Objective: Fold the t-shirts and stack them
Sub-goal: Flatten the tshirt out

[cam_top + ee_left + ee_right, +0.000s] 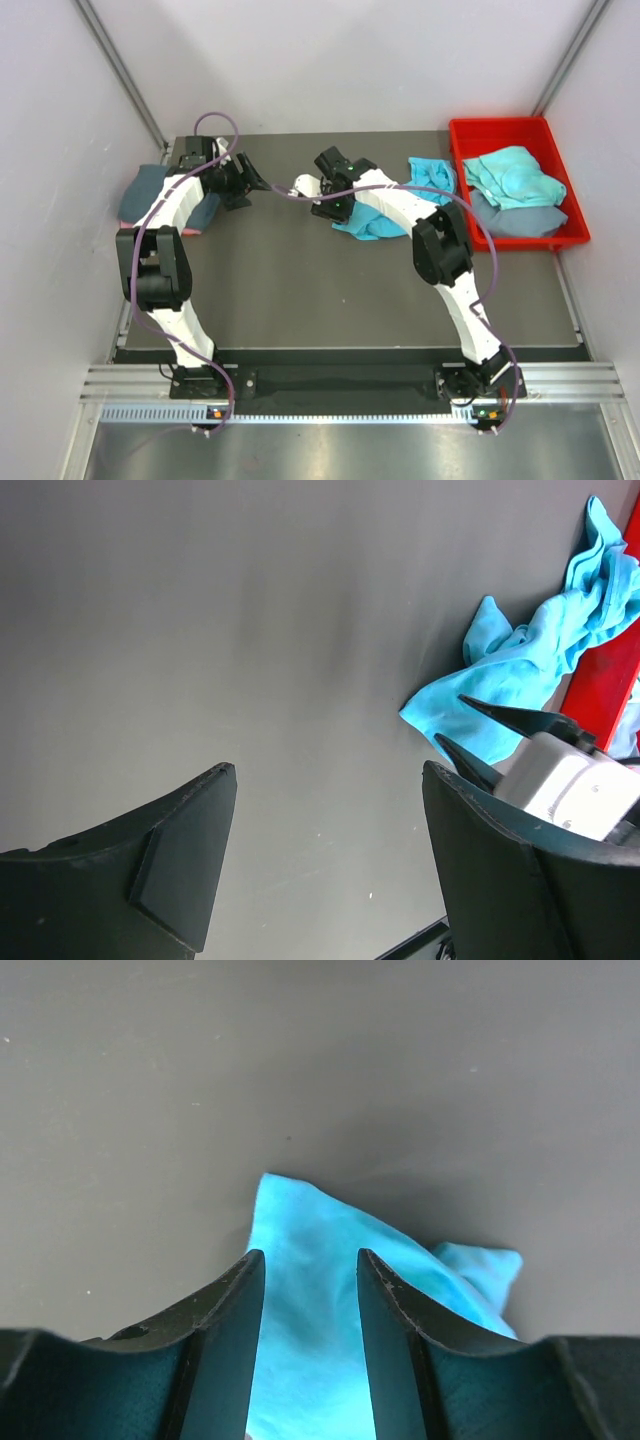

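T-shirt (335, 1310) (turquoise) within right claw (311, 1260)

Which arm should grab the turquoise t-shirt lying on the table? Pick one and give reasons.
Right. The right gripper is open with the turquoise t-shirt between its fingers; the left gripper hangs open over the table, apart from that shirt.

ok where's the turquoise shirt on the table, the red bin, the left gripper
turquoise shirt (320, 1225), right wrist view, exposed cloth
red bin (498, 124), top external view, far rim
left gripper (329, 770), left wrist view, midway between fingertips
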